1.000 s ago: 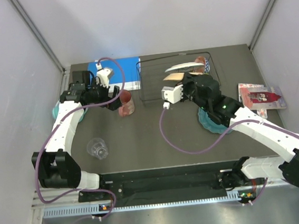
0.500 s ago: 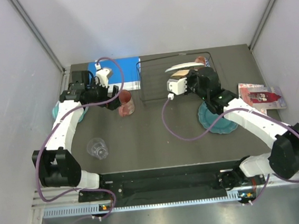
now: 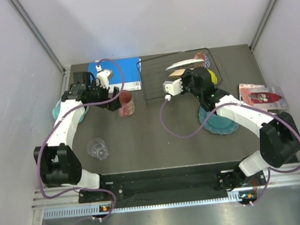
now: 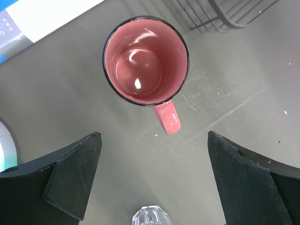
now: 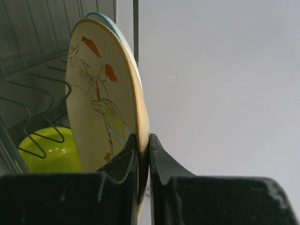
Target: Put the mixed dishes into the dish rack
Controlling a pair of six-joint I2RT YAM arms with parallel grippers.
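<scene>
Fingers [image 4: 70, 180] of the left gripper [image 4: 152, 187] are spread wide apart and hold nothing. They hang over the grey tabletop [image 4: 243, 93] at the left side of the scene. Just ahead of them stands a red cup [image 4: 146, 60], upright and empty, its small handle pointing back toward the gap between the fingers. A clear glass [image 4: 150, 216] stands nearer the arm bases, well apart from the cup. A blue book [image 3: 128, 74] lies flat at the back, touching or nearly touching the left side of the dish rack [image 3: 155, 85].

The dish rack, a low black wire basket, sits at the back centre. The right gripper [image 5: 143, 145] reaches over it, its fingers [image 5: 124, 161] pressed together on the rim of a cream plate with orange-and-yellow marks [image 5: 101, 103]. The plate is held on edge, nearly upright, over the rack's wires; whether its lower edge touches them cannot be told. A lime bowl [image 5: 47, 152] lies inside the rack beside the plate. On the tabletop in front of the rack's right end, a teal scalloped plate [image 3: 220, 123] lies flat, partly under the right arm. A red packet [image 3: 260, 96] lies further right.
</scene>
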